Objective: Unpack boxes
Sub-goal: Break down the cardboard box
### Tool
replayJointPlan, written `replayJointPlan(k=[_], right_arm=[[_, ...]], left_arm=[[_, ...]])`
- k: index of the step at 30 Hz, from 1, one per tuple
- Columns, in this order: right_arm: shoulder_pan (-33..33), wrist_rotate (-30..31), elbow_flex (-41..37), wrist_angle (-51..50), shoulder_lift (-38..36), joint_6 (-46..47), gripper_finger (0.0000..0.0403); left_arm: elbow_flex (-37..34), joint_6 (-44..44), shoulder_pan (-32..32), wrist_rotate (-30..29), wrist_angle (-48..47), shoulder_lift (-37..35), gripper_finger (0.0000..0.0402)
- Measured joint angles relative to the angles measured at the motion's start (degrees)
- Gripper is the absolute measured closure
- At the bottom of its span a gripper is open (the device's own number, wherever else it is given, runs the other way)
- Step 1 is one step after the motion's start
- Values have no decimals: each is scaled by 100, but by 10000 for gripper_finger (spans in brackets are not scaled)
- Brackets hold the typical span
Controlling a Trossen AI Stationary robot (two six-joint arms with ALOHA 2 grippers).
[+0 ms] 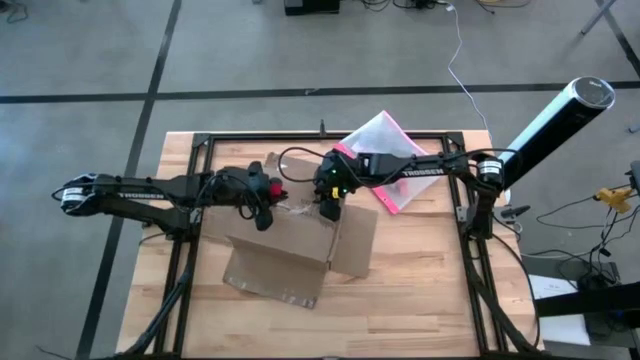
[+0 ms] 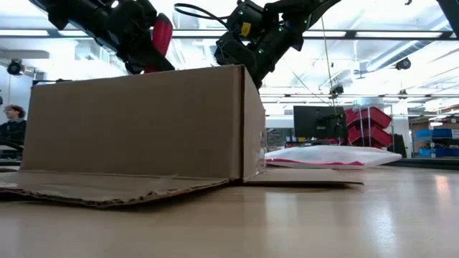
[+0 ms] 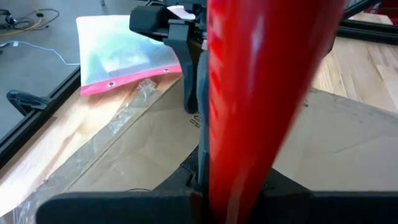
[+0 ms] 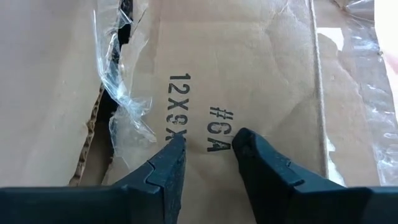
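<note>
Between the right gripper's parted fingers: bare box top, torn tape beside. Left gripper clamps red tool. Risk: fingers slip off flat cardboard.

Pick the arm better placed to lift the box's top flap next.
Right, likely. Right tool hangs open over the cardboard box flap beside the torn tape; left tool is shut on a red object.

1 cardboard box, 1 pink-edged pouch, 2 robot arms, 1 red tool, 1 person in bkgd.
</note>
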Motion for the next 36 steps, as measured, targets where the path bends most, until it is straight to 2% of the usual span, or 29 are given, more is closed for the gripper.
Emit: replayJointPlan(k=[11, 19, 36], right_arm=[[0, -9, 0, -3, 0, 35, 240], [-2, -4, -4, -45, 0, 35, 233], [-2, -49, -2, -45, 0, 89, 232]], left_arm=[[0, -17, 26, 80, 102, 158, 379], [0, 28, 56, 174, 627, 372, 379], [-25, 332, 214, 188, 171, 372, 379]])
